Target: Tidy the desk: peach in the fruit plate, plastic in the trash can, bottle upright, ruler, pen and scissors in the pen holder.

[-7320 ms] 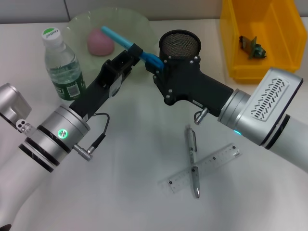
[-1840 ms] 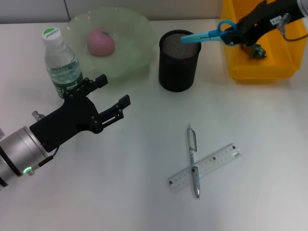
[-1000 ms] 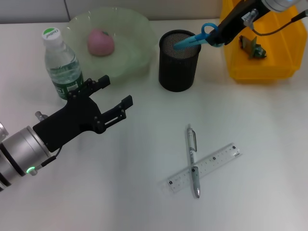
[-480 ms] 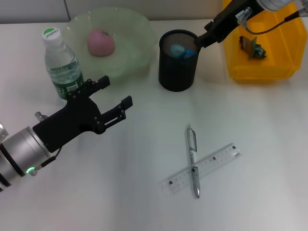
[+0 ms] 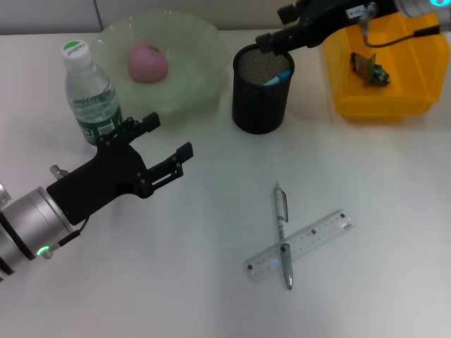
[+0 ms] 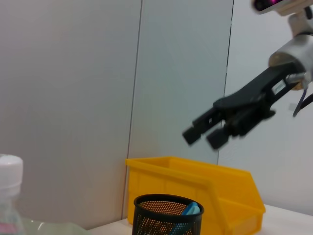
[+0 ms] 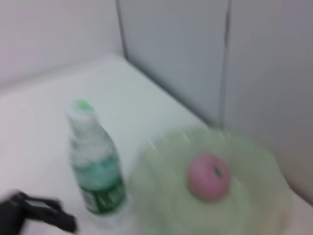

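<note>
Most of the tidying looks done already, judging by how things lie. The peach (image 5: 146, 60) is sat in the fruit plate (image 5: 204, 42), which is just behind and to the left of the pen holder (image 5: 262, 98). The bottle (image 5: 90, 95) is stood upright, further left of the pen holder, right beside the plate. The scissors (image 5: 277, 74) are dropped inside the pen holder, with only a blue handle seen poking up near the rim. Something small and crumpled, probably the plastic (image 5: 371, 69), is lying in the yellow bin (image 5: 373, 105) to the right of the pen holder, so that bit is counted as done too.

What's left: the pen (image 5: 282, 232) and the ruler (image 5: 299, 245) are lying crossed on the table (image 5: 176, 282), well in front of the pen holder, the pen on top.

The right gripper (image 5: 273, 34) is held just above and behind the pen holder's rim, fingers spread apart with nothing in them. The left gripper (image 5: 165, 148) is parked out front-left of the pen holder, near the bottle, fingers open and empty as well.

As for writing: a word is printed on the bottle's green-and-white cap, but it can't be made out, and the label text isn't readable either. Tick marks are seen on the ruler, no legible numbers.
</note>
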Controlling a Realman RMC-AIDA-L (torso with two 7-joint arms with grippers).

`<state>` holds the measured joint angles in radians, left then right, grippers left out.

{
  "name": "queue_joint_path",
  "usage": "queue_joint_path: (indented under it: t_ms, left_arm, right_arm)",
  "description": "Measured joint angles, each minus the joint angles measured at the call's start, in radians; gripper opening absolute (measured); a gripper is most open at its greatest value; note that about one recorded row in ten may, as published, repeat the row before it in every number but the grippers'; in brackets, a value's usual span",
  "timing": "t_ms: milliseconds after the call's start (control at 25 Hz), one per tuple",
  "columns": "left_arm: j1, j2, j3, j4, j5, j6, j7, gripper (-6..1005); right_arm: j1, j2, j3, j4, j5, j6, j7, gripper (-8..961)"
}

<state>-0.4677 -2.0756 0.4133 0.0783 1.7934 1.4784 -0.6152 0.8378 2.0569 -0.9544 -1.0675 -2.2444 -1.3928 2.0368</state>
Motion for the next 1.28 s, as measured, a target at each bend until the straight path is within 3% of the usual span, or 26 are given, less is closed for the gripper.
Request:
queue_joint_path:
  t_ms: [80,280,400,520,720,1040,1280]
  left_arm:
    - [0.000,0.002,0.007,0.000,0.000,0.001,-0.003,800]
    - [0.001,0.004,0.025,0.003,0.000,0.012,-0.014,800]
    - [0.000,0.005,0.051,0.010,0.000,0.016,-0.030,800]
    - [-0.002,0.008,0.083,0.025,0.000,0.019,-0.061,800]
    - [0.011,0.011,0.187,0.108,0.000,0.054,-0.156,800]
    - [0.044,0.028,0.466,0.293,0.001,0.157,-0.312,800]
    - [0.049,0.042,0.493,0.318,0.041,0.204,-0.310,800]
  right_arm:
    - [-0.041,-0.014,0.012,0.012,0.107,-0.026,-0.062,711]
    - [-0.106,-0.069,0.068,0.150,0.348,-0.171,-0.271,711]
    - [-0.110,-0.103,0.082,0.284,0.402,-0.243,-0.381,711]
    - [-0.115,-0.123,0.081,0.366,0.400,-0.300,-0.480,711]
    - [-0.127,-0.128,0.075,0.383,0.331,-0.367,-0.543,712]
    - [-0.081,-0.124,0.071,0.355,0.168,-0.468,-0.528,712]
    - [-0.021,-0.101,0.006,0.324,0.064,-0.500,-0.462,712]
